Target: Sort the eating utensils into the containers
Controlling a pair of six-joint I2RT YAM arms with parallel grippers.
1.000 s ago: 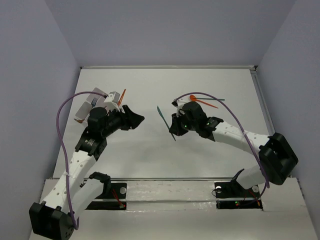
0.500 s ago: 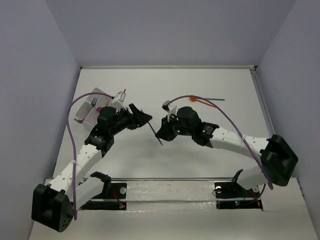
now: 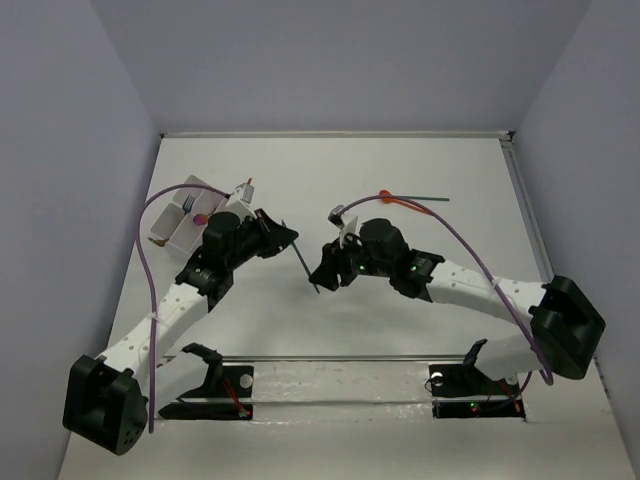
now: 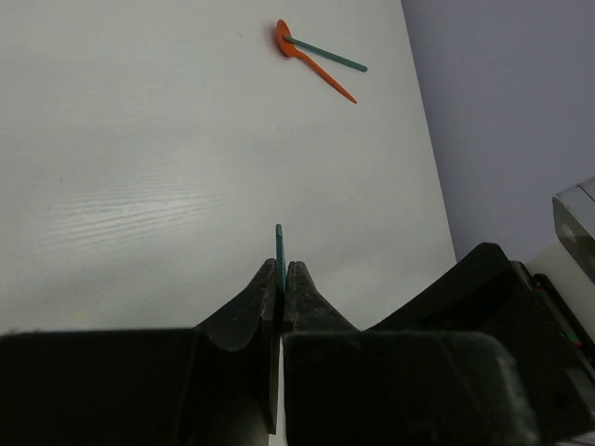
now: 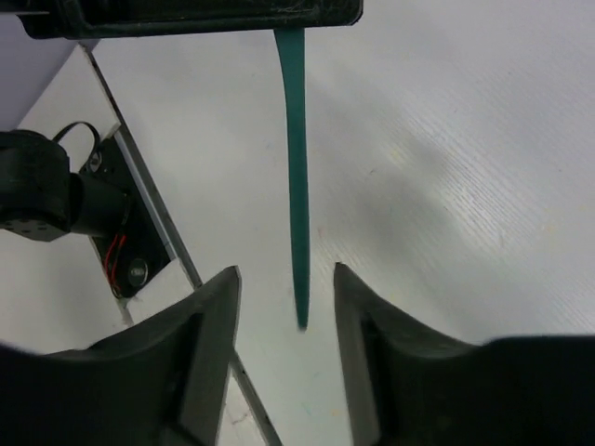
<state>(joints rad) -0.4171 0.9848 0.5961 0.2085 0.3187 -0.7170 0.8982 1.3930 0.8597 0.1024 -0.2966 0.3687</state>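
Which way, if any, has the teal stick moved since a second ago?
Yes: the teal stick went leftward, away from the orange spoon, toward the white tray, now in the left gripper.

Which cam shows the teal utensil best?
Right wrist: the teal utensil shows nearly full length between the open right fingers. Left wrist shows only its tip, pinched in the left fingers; top, a thin sliver.

Seeing my left gripper (image 4: pixel 281 274) showing matt black plastic, right gripper (image 5: pixel 284 279) showing same, faintly shiny. Teal stick (image 5: pixel 297 177) looking smooth, semi-matt plastic. Table (image 4: pixel 139 186) showing white matt finish, faint wood-like grain. Orange spoon (image 4: pixel 311 60) looking smooth plastic. Tray (image 3: pixel 165 232) looking white plastic.
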